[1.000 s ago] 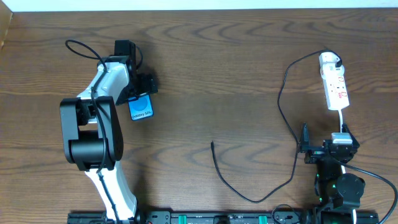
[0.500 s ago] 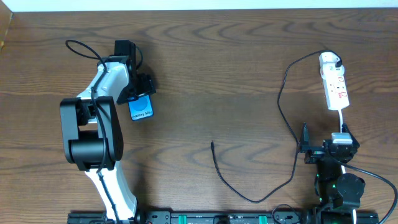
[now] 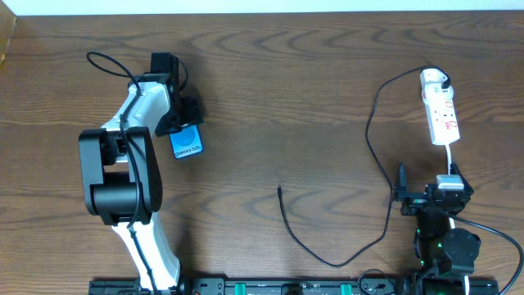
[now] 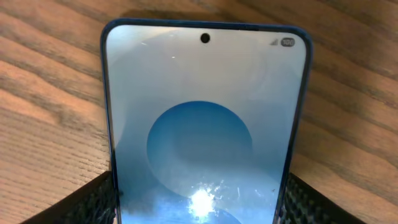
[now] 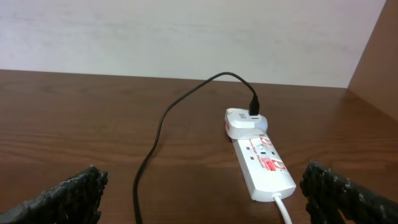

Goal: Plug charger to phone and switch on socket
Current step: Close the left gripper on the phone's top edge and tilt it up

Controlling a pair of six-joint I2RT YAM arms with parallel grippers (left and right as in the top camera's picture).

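2 fingers clasp phone (left gripper).

phone — blue, darker circles | charger black | socket white, red markings | table brown woodgrain

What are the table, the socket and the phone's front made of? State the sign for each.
Table: wood or wood-look laminate, matt; brown grain lines show. Socket: white moulded plastic, smooth, faintly shiny, red print. Phone: front looks like glass, glossy; a bright glare mirrors in it. Its blue rim could be metal or plastic.
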